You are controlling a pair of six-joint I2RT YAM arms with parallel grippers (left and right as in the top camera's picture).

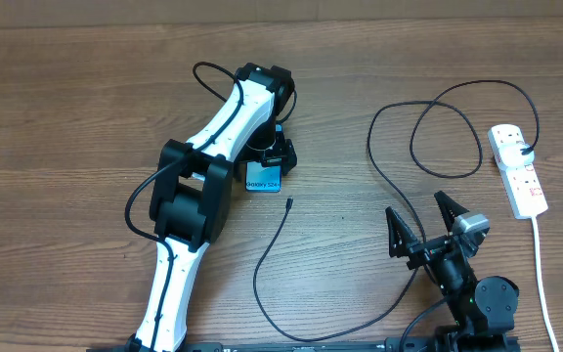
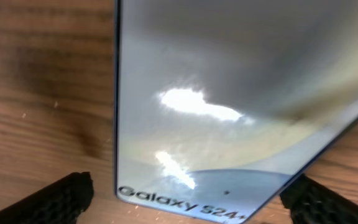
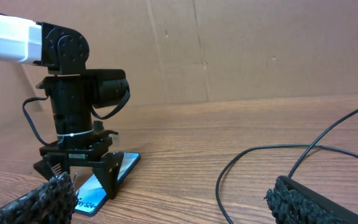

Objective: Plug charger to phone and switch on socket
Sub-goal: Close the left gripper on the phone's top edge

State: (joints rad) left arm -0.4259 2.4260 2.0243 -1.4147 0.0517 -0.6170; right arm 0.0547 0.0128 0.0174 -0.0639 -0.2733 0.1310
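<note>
Left gripper [image 1: 270,166] hangs straight over the phone [image 1: 263,180], jaws spread wide. In the left wrist view the phone [image 2: 229,112] lies flat on the table [image 1: 66,98], screen up, "Galaxy S24" readable at its near edge. One finger [image 2: 67,198] stands just off the phone's left edge with bare wood between. The other finger [image 2: 334,202] sits by the phone's near right corner; I cannot tell whether it touches. Nothing is gripped.

Right wrist view agrees: the left gripper [image 3: 79,177] straddles the phone [image 3: 127,162], fingertips down at table level on either side.

The charger tip [image 1: 288,203] lies loose on the table just beside the phone's near corner, apart from it. Its cable runs off in loops, away from the phone, to the socket [image 1: 518,168], which sits well apart from the phone.

Right gripper [image 1: 423,223] is well apart from the phone, jaws fully spread, holding nothing.
</note>
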